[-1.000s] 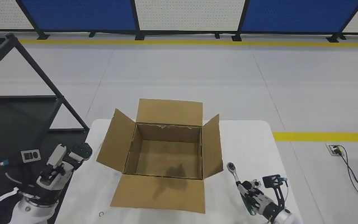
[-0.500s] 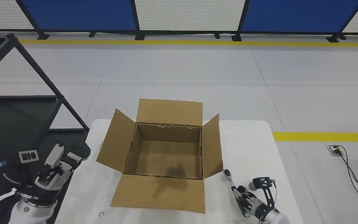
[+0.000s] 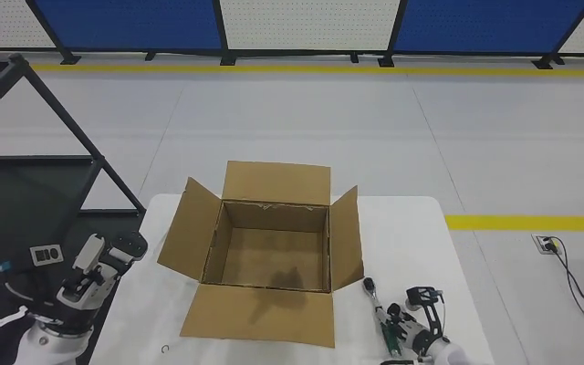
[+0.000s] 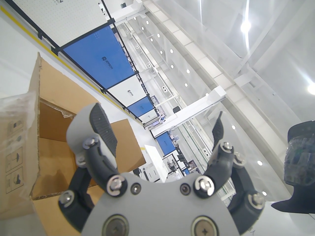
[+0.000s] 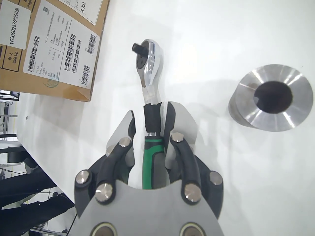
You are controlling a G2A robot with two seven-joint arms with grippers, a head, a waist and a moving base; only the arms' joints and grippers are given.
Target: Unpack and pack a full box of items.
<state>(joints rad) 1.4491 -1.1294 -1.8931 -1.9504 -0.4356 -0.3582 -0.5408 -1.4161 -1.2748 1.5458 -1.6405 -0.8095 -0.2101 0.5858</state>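
Right wrist view: right claw point(image 5: 151, 111) loosely straddles the ratchet wrench point(image 5: 149, 60) lying on the counter point(image 5: 209, 25), just right of the open cardboard box point(image 3: 274, 260). Left claw point(image 4: 158, 113) gapes wide, empty, left of it.

The white table point(image 3: 401, 228) carries an open cardboard box point(image 3: 274, 260) at its middle. By the box's near right corner lies a ratchet wrench point(image 5: 149, 57), with a metal cylinder point(image 5: 268, 98) standing near it. A small ring point(image 3: 165, 349) lies near the front edge.
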